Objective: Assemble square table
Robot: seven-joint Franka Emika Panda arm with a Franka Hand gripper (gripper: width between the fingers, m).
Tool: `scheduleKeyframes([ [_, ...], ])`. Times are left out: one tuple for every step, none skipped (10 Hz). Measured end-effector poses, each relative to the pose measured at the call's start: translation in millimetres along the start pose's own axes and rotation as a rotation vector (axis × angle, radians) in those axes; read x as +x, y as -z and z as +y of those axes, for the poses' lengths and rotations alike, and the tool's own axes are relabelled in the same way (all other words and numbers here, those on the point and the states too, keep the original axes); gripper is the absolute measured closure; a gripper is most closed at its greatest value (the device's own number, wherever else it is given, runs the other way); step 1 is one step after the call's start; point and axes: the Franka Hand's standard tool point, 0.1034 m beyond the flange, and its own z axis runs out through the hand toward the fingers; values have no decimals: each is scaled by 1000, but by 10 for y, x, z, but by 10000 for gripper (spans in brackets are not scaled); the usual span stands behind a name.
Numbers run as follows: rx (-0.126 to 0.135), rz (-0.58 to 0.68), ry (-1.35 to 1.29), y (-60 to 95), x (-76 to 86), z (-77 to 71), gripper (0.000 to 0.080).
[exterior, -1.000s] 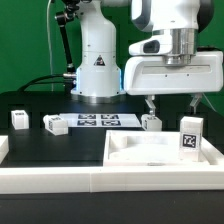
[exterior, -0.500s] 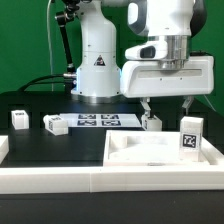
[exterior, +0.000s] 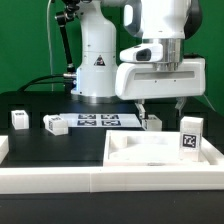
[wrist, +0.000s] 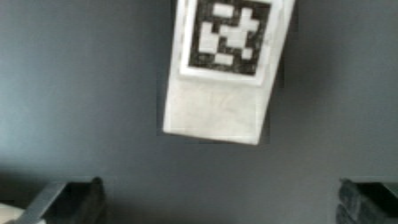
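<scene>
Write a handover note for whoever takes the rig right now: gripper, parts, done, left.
Gripper: open, empty, hovering just above the near leg, which lies beside the marker board.
Tabletop: flat at the front, rim up.
Other legs: far-left leg and second leg lie loose at the exterior view's left; upright leg stands at the tabletop's right end.
Done: one leg looks attached.
Left: grasp the near leg, then fit the remaining three.

leg [wrist: 224, 75] — matt white plastic | slab [exterior: 150, 149] — smooth white plastic | work table [wrist: 89, 100]: matt black
</scene>
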Motion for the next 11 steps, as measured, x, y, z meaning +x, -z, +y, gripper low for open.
scheduleKeyframes([
  [0,-6,4,-2,0,8,150],
  [6,-74,13,-20,-52,65,150],
  [10,-120,6,-10,-37,114,150],
  [17,-190,0,-10,-54,133,150],
  [22,-241,-6,-18,-47,153,150],
  [30,-318,-9,-25,-72,148,150],
  [36,-388,-11,-31,-74,129,150],
  [42,-452,-11,-45,-57,114,150],
  [44,-486,-9,-74,-34,107,150],
  [49,-554,-8,-74,-61,90,150],
  [50,-595,-9,-85,-42,79,150],
])
